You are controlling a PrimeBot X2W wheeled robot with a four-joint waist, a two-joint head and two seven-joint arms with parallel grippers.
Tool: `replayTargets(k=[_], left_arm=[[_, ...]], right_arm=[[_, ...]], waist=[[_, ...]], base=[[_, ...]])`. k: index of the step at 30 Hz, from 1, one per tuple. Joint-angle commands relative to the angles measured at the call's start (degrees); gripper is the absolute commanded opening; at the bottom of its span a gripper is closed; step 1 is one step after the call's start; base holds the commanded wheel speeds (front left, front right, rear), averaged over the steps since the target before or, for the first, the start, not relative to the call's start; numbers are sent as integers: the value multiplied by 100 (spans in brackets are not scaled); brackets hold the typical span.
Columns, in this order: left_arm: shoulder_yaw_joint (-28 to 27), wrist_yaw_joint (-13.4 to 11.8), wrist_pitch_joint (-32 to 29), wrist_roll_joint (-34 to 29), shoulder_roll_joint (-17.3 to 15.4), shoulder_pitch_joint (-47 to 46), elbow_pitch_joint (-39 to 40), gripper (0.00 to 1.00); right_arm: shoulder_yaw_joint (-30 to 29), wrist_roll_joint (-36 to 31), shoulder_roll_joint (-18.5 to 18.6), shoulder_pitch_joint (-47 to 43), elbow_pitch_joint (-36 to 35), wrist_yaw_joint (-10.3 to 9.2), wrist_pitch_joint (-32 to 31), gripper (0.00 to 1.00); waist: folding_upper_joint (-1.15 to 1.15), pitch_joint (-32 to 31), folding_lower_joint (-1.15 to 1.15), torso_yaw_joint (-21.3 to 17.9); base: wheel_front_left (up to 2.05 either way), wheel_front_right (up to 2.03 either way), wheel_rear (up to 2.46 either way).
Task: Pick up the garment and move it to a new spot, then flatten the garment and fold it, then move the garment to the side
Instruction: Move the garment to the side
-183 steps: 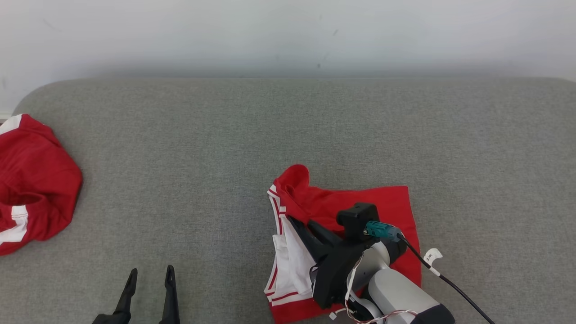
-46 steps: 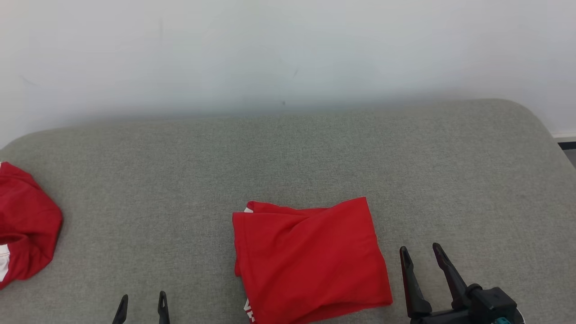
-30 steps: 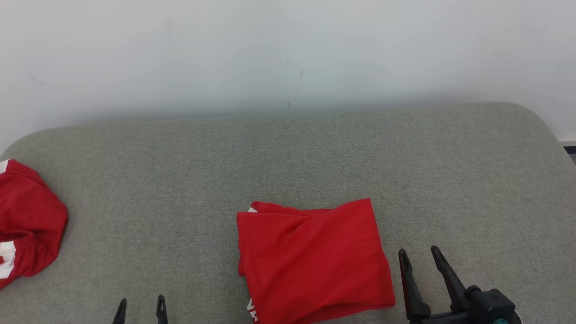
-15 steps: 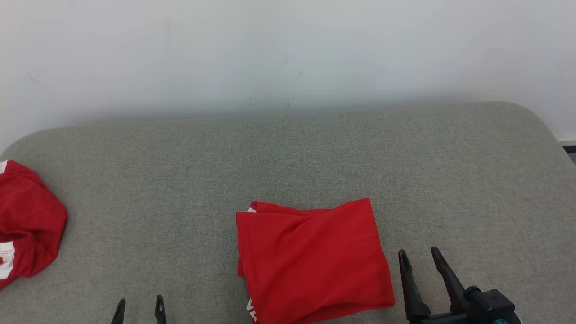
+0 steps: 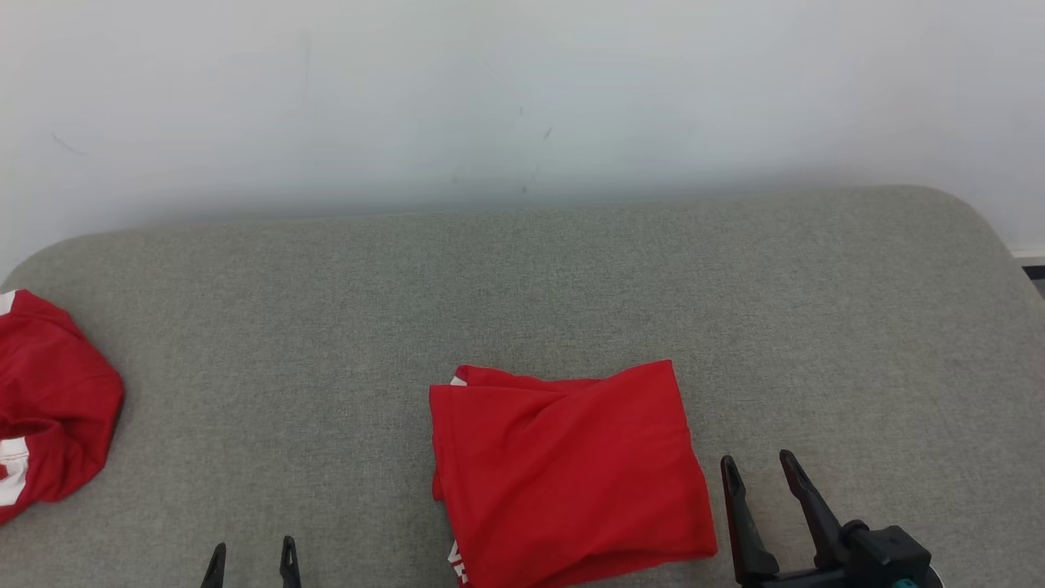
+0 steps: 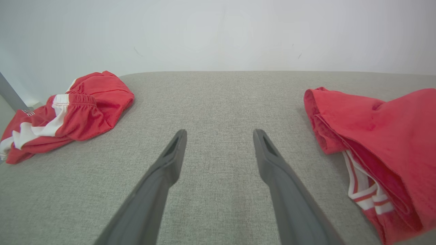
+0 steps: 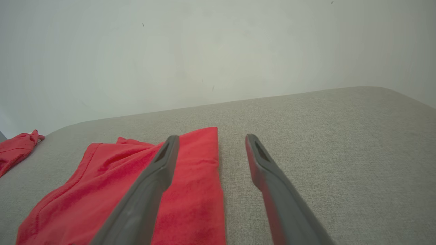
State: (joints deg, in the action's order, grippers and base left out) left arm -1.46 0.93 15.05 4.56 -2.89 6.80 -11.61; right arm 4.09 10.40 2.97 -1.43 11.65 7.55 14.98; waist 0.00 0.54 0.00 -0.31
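A red garment (image 5: 567, 469) lies folded into a rough rectangle on the grey cushioned surface (image 5: 522, 294), near its front middle. White striped trim peeks from its left edge (image 6: 366, 195). My right gripper (image 5: 758, 469) stands open just right of the garment, holding nothing; in the right wrist view (image 7: 209, 137) its left finger overlaps the garment. At the lower left my left gripper (image 5: 251, 549) is open and empty, well apart from the fold (image 6: 381, 136).
A second red garment with white stripes (image 5: 49, 408) lies crumpled at the surface's far left edge, also seen in the left wrist view (image 6: 68, 112). A pale wall (image 5: 522, 98) runs behind. The surface's rounded right corner (image 5: 980, 229) is at the back.
Since 6.1 s ago the right gripper has left the garment, which now lies folded red side up, and the camera has shifted. Over the last second almost nothing has moved.
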Motion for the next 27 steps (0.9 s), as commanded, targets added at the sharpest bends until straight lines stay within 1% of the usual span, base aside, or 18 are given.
replayTargets(k=[1,7,10,14,19,27], left_arm=[[-6,-28,18,13,2,44,-1,100],[3,-23,18,33,2,-10,-11,100],[17,-10,18,40,2,-40,-15,100],[48,18,18,29,3,-104,-28,100],[103,48,18,46,2,-231,-53,100],[127,51,18,96,2,-348,-62,100]], right_arm=[[37,-36,-18,36,-20,-15,27,100],[86,-171,-17,360,125,-15,27,100],[146,-184,62,624,437,-15,26,100],[347,-108,194,1117,1226,-15,27,100],[463,27,283,1768,2423,-15,26,100],[803,322,215,2540,3844,-15,23,100]], waist=[[0,2,0,4],[0,33,0,31],[0,66,0,63],[0,150,0,114],[0,306,0,222],[0,526,0,281]], base=[[0,0,0],[0,0,0],[0,0,0],[0,0,0],[0,0,0],[0,0,0]])
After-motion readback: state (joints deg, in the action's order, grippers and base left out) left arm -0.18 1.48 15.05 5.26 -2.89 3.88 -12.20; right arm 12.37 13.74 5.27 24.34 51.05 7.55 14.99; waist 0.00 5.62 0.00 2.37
